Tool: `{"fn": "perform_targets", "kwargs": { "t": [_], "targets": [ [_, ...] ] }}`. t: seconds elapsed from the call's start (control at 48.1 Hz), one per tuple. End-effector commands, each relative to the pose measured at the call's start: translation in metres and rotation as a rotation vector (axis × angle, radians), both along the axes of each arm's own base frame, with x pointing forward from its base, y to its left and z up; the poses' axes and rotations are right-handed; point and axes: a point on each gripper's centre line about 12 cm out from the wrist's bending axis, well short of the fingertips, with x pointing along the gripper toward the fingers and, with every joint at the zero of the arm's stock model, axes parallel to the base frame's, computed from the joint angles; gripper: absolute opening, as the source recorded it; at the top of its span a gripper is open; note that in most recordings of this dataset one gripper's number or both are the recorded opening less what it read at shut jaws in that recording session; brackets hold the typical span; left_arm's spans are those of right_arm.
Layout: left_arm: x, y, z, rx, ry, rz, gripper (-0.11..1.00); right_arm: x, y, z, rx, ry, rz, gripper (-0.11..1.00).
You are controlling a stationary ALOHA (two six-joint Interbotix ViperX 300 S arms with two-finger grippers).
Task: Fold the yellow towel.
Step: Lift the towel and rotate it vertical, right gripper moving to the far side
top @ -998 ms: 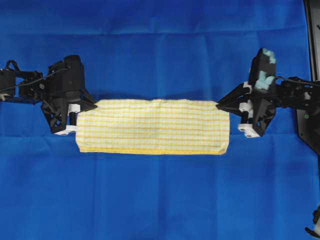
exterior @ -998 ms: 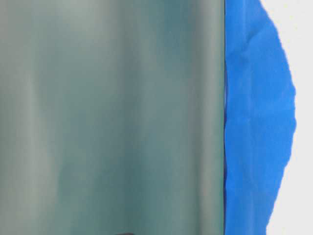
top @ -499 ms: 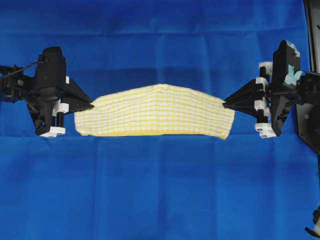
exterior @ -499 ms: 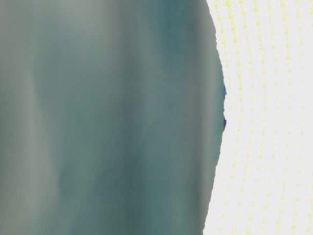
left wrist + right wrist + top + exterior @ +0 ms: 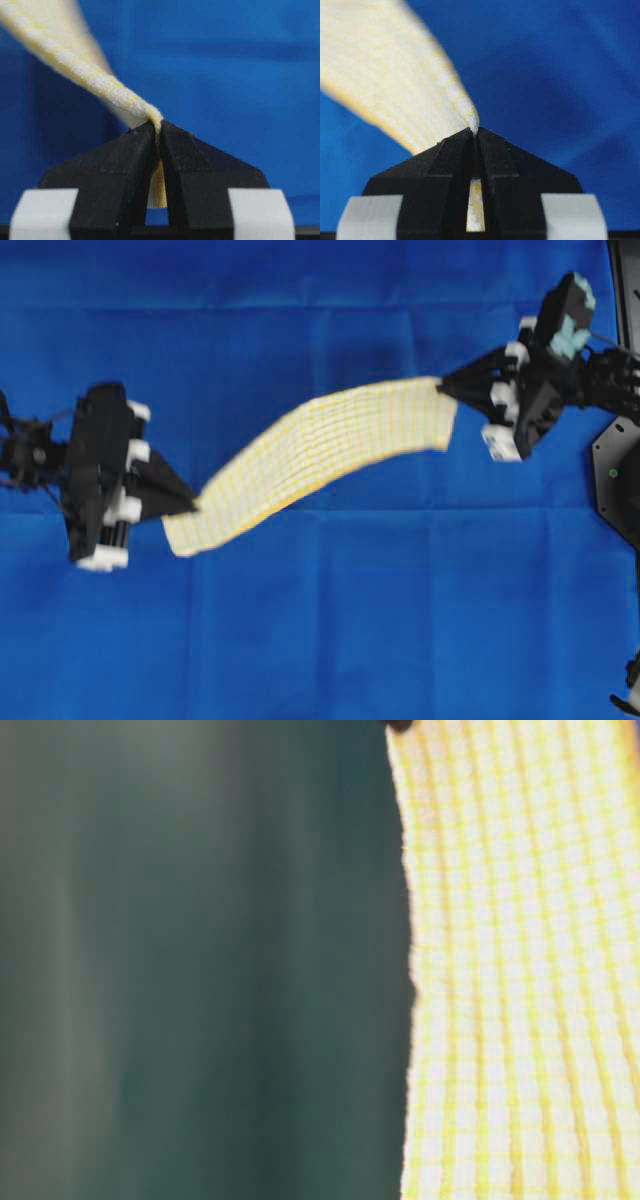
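Overhead view: yellow towel (image 5: 320, 455) strung diagonally above blue cloth (image 5: 320, 640) — low end toward left edge, high end toward far right corner. Left gripper (image 5: 190, 505) clamped on low end; right gripper (image 5: 442, 388) clamped on high end.

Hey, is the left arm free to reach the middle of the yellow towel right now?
Probably not. The left claw is shut on one end of the yellow towel, the right claw on the other, so the cloth hangs stretched between them above the blue cloth. It would have to let go first.
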Motion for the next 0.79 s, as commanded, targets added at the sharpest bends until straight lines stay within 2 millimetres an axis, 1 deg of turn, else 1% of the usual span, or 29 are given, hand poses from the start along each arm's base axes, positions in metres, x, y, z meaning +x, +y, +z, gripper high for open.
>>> {"fn": "perform_targets", "kwargs": {
  "t": [0.0,0.125,0.229,0.374,0.541,0.624,0.77],
  "targets": [
    [0.012,-0.014,0.015,-0.015,-0.064,-0.035,0.03,0.006,-0.018,0.008,-0.023,-0.018,-0.056,0.03],
    [0.027,-0.033,0.017,-0.018,-0.07,-0.079,0.03,0.012,-0.038,0.007,-0.039,0.003,-0.105,0.03],
    [0.043,-0.049,0.019,-0.017,-0.075,-0.112,0.03,0.018,-0.052,0.009,-0.059,0.013,-0.131,0.03],
    [0.071,-0.07,0.024,-0.015,-0.091,-0.146,0.03,0.031,-0.072,0.016,-0.097,0.017,-0.157,0.03],
    [0.104,-0.082,0.022,-0.013,-0.1,-0.151,0.03,0.047,-0.094,0.02,-0.126,0.027,-0.178,0.03],
    [0.121,-0.089,0.022,-0.008,-0.107,-0.156,0.03,0.055,-0.102,0.023,-0.139,0.026,-0.182,0.03],
    [0.145,-0.096,0.026,0.005,-0.135,-0.166,0.03,0.07,-0.114,0.029,-0.164,0.025,-0.181,0.03]
  ]
}}
